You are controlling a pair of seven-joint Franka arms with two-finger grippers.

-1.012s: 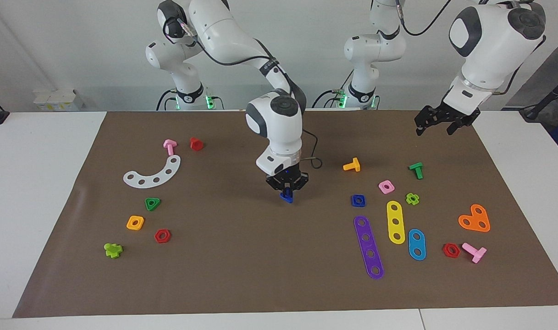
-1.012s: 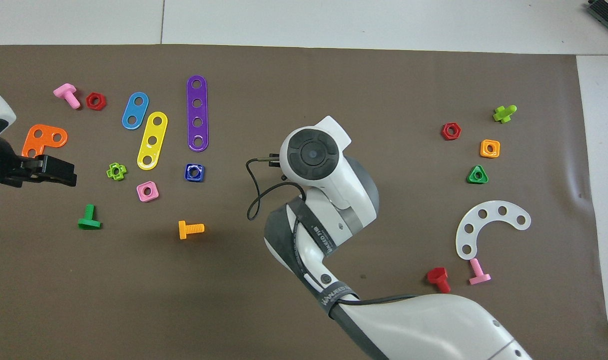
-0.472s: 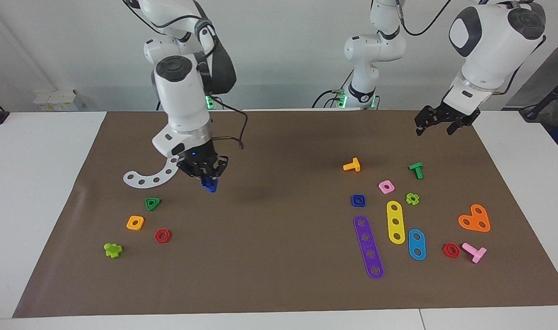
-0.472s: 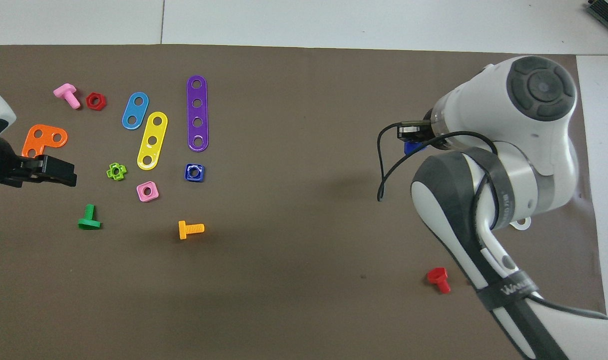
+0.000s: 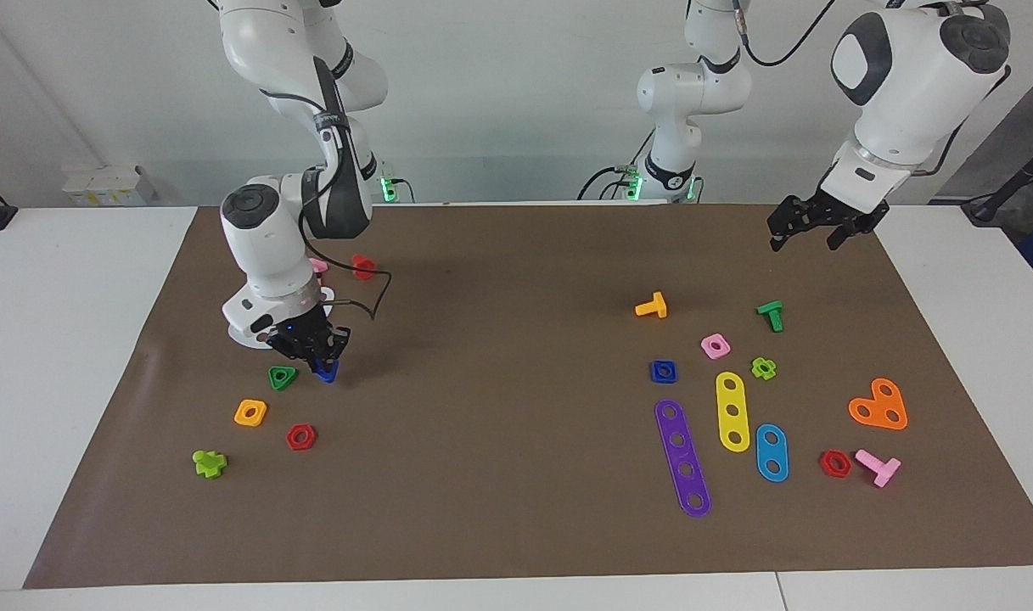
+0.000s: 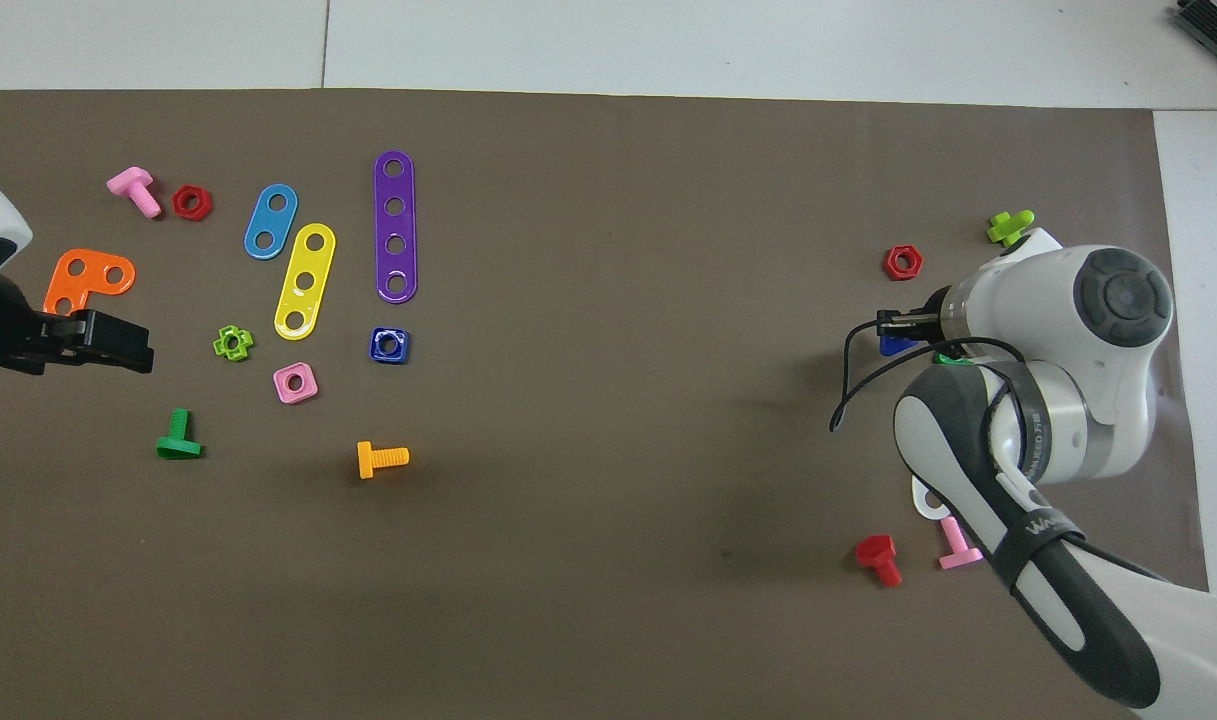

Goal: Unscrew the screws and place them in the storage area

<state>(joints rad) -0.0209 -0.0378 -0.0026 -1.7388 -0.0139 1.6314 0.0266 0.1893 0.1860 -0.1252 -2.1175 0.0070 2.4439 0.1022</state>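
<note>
Between the right gripper's (image 5: pixel 321 363) pinched fingertips sits the dark-blue triangular nut (image 5: pixel 326 371), low over the mat and just beside the green triangular nut (image 5: pixel 283 378). Touching down or not: cannot tell. Around the fingers lies a cluster toward the right arm's end: orange square nut (image 5: pixel 250 412), red hex nut (image 5: pixel 300 437), lime cross bolt (image 5: pixel 209 463). Judged the storage area, so the carry looks nearly done; release not yet made.

Dark-blue square nut (image 5: pixel 663 371) lies well apart, beside the purple strip (image 5: pixel 682 457) and yellow plate (image 5: pixel 732 411), probably left to fetch.

Room: bare mat on the middle-of-table side of the fingers; the green nut crowds the other side. White curved plate (image 6: pixel 926 497) lies mostly under the arm, pink bolt just beside it. Mat edge (image 6: pixel 1163 180) well clear.

Left gripper (image 5: pixel 806 227) waits, fingers spread, empty, over the mat's corner at its own end.
</note>
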